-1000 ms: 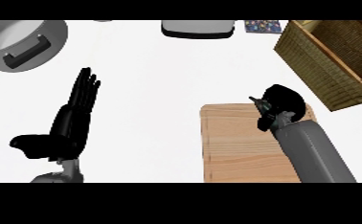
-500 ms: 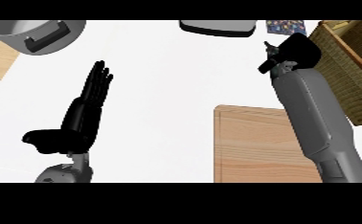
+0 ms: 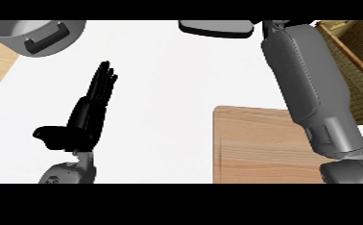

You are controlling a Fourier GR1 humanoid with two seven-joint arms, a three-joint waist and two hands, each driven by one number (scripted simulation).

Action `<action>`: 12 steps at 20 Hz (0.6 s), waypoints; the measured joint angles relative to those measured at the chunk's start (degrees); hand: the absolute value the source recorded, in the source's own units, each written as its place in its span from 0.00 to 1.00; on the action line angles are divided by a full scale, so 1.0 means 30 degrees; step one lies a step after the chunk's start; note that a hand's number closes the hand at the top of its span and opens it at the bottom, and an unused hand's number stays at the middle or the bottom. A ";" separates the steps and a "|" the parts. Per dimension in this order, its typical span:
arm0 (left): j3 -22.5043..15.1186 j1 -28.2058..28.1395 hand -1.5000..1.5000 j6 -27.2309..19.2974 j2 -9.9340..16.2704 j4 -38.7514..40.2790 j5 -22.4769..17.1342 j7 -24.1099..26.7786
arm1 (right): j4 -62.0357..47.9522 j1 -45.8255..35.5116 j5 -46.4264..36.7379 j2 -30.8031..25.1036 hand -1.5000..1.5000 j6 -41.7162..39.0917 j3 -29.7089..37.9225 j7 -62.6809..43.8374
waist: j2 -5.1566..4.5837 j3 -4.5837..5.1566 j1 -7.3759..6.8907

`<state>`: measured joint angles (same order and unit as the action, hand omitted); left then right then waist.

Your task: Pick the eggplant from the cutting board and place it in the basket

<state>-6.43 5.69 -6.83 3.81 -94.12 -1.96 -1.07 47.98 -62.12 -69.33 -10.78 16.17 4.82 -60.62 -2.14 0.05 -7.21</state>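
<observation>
The wooden cutting board (image 3: 255, 147) lies at the lower right with nothing showing on its visible surface. A corner of the woven basket (image 3: 342, 41) shows at the upper right edge. My right forearm (image 3: 308, 84) stretches from the lower right up past the board to the top of the view beside the basket, and its hand is beyond the edge. The eggplant is not visible anywhere. My left hand (image 3: 85, 118) rests open at the left, fingers straight and pointing up, holding nothing.
A grey pot (image 3: 32, 36) with a handle sits at the upper left corner. A dark grey dish (image 3: 216, 27) lies at the top centre, just left of my right arm. A strip of wood shows at the far left edge.
My right arm has reached further up and toward the basket, and its hand has passed out of the top of the view. The left hand has kept its pose.
</observation>
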 measured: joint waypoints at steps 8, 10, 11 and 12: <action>0.0499 -0.0129 0.50 -0.0149 0.0110 0.0107 -0.0113 0.0065 | -0.2794 -0.3924 -0.2349 0.0792 1.00 0.2150 0.1372 -0.0564 | 0.0199 0.0025 0.0576; 0.0641 -0.0135 0.50 -0.0149 0.0185 -0.0023 -0.0198 -0.0059 | -0.3510 -0.4556 -0.2902 0.0710 1.00 0.2343 0.1829 -0.0888 | 0.0242 0.0027 0.0709; 0.0603 -0.0150 0.50 -0.0211 0.0125 -0.0049 -0.0158 -0.0076 | -0.3841 -0.4821 -0.3122 0.0629 1.00 0.2396 0.2078 -0.1043 | 0.0267 0.0026 0.0806; 0.0599 -0.0105 0.50 -0.0307 0.0104 -0.0107 -0.0099 -0.0213 | -0.4173 -0.5117 -0.3384 0.0621 1.00 0.2380 0.2257 -0.1237 | 0.0303 0.0022 0.0913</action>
<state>-4.63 5.38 -7.76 4.13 -94.44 -2.26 -1.71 35.46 -77.47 -79.48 -8.92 23.31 11.59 -64.33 -1.23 0.12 -4.47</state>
